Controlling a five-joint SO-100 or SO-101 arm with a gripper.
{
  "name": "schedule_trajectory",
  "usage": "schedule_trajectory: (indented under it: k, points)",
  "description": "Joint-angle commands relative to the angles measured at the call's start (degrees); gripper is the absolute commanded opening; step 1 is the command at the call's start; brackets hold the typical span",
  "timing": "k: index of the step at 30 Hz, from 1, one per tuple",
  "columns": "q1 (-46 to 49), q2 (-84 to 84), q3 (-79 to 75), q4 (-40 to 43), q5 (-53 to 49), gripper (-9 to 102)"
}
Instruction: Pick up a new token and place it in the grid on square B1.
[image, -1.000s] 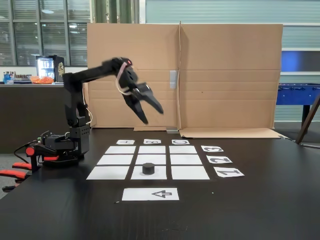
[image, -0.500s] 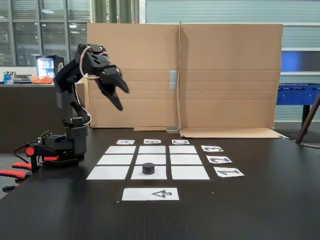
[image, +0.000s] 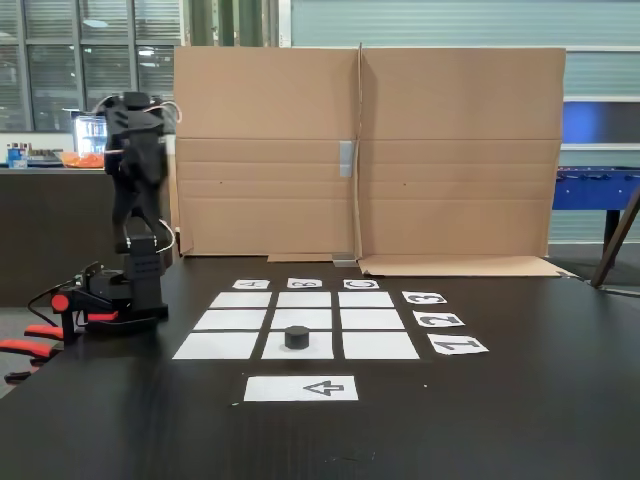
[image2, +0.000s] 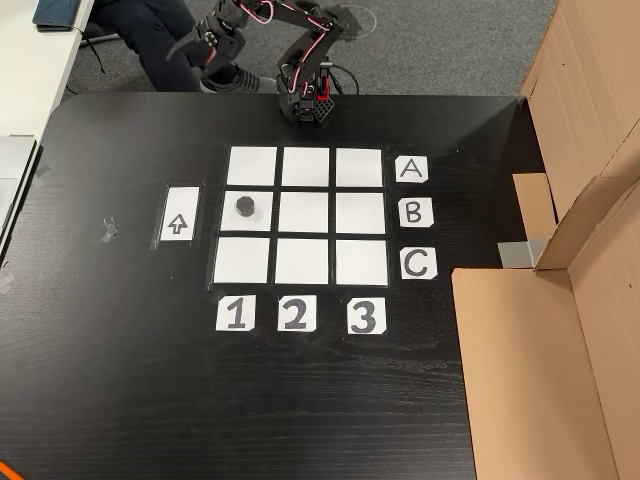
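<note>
The claw (image2: 190, 45) is hard to read: in the other view it shows as dark fingers past the table's far edge, merging with the dark clothing of a seated person (image2: 150, 25) behind it, so whether its jaws stand apart or together cannot be told. In the fixed view it is lost against the arm's own black body. It holds nothing that can be seen and touches nothing on the table.

The arm (image: 135, 190) is folded back over its base at the table's edge, standing tall and narrow in the fixed view, well away from the grid (image2: 305, 215).

The token (image2: 245, 207) sits upright on square B1 (image2: 262, 222), the cell in the row of the B card (image2: 416, 212) and the column of the 1 card (image2: 235, 314). The fixed view also shows it (image: 296, 337) in the near middle cell. Just beside that cell lies the arrow sheet (image2: 178, 214). A cardboard screen (image: 400, 150) stands along the table's (image2: 120, 380) far side in the fixed view, cut off at the right edge in the other view.
</note>
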Motion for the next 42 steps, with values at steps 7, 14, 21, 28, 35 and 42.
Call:
schedule_trajectory:
  k: [7,14,21,28,35,42]
  points:
    - [14.77,9.58,15.03,-11.87,-1.49,35]
    - [19.78,20.30,30.85,-18.63,-1.49,33]
    - [19.69,29.62,38.94,-17.23,0.44,23]
    - [19.78,37.35,43.77,-16.61,3.52,21]
    - [19.86,44.30,47.64,-13.71,3.96,16]
    - [19.78,49.57,51.33,-11.07,3.87,14]
